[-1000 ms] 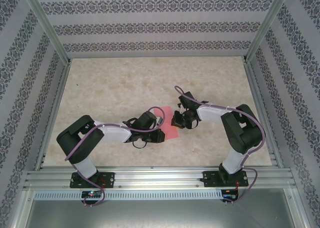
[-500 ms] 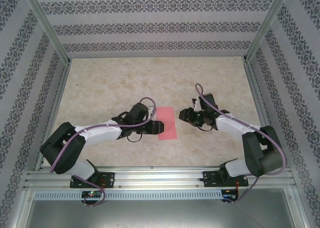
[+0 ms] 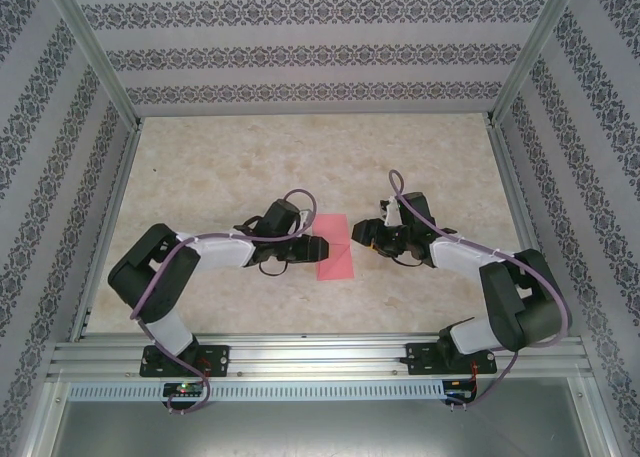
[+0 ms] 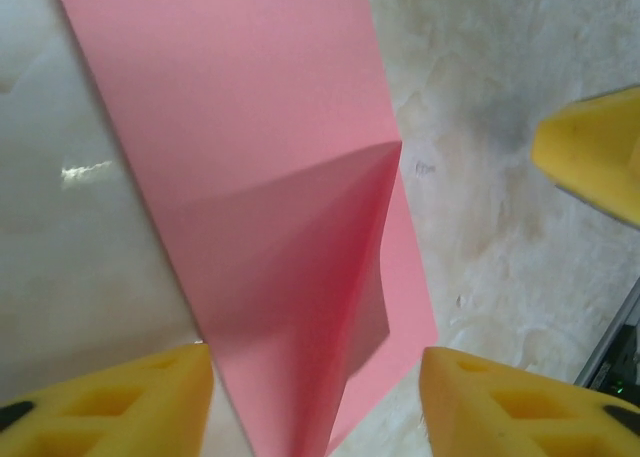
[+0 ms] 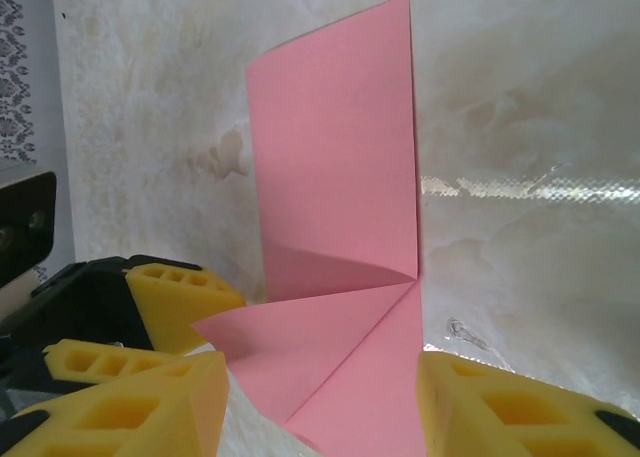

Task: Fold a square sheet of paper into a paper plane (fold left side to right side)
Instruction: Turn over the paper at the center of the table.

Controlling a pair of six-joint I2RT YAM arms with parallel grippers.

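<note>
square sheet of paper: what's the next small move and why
Probably press the corner flap flat with the right gripper. The square sheet of paper lies folded on the table, but that flap stands up off it, and the left gripper is open too, so nothing holds it down.

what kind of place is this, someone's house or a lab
Most likely a robot lab test cell, not a home: a left arm and right arm bolted to a metal rail, a marble-look table boxed in by metal posts and patterned walls.
</note>
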